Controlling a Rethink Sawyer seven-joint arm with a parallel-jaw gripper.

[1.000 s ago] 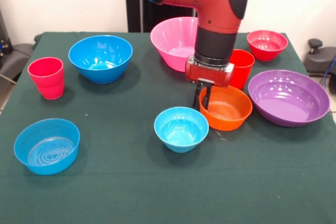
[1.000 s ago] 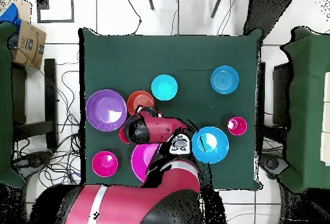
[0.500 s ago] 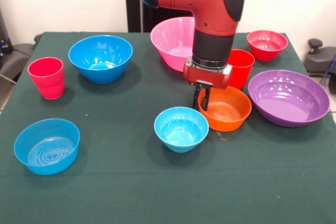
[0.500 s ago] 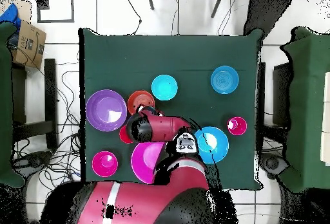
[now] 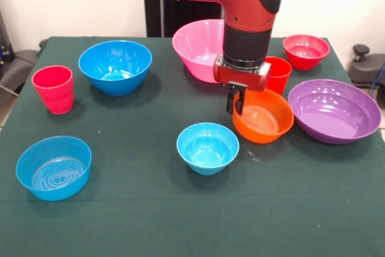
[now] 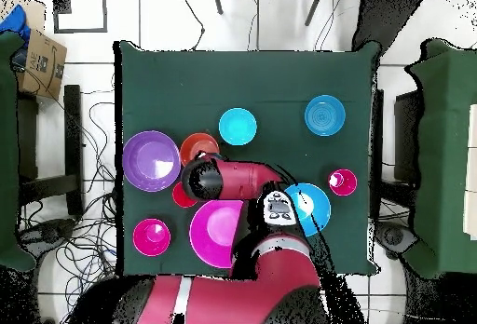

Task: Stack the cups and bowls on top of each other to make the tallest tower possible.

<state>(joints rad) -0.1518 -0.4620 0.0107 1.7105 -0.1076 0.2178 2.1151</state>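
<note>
My gripper (image 5: 237,105) is shut on the near-left rim of the small orange bowl (image 5: 264,118) and holds it just above the table, beside the purple bowl (image 5: 334,111). The small light-blue bowl (image 5: 207,147) stands empty in front of it. The orange-red cup (image 5: 278,75) is right behind the gripper. The large pink bowl (image 5: 198,40) and small red bowl (image 5: 306,50) are at the back. The deep blue bowl (image 5: 115,66), pinkish-red cup (image 5: 53,89) and small blue bowl (image 5: 54,167) are on the left. In the overhead view the arm hides the gripper; the orange bowl (image 6: 198,143) shows partly.
All pieces but the orange bowl stand apart on the green table cloth (image 5: 180,221); nothing is nested. In the overhead view the arm (image 6: 233,179) covers part of the deep blue bowl (image 6: 312,210). A cardboard box (image 6: 37,60) sits off the table's left side.
The gripper has risen with the orange bowl's rim in it. The bowl has come up off the cloth and shifted a little toward the purple bowl.
</note>
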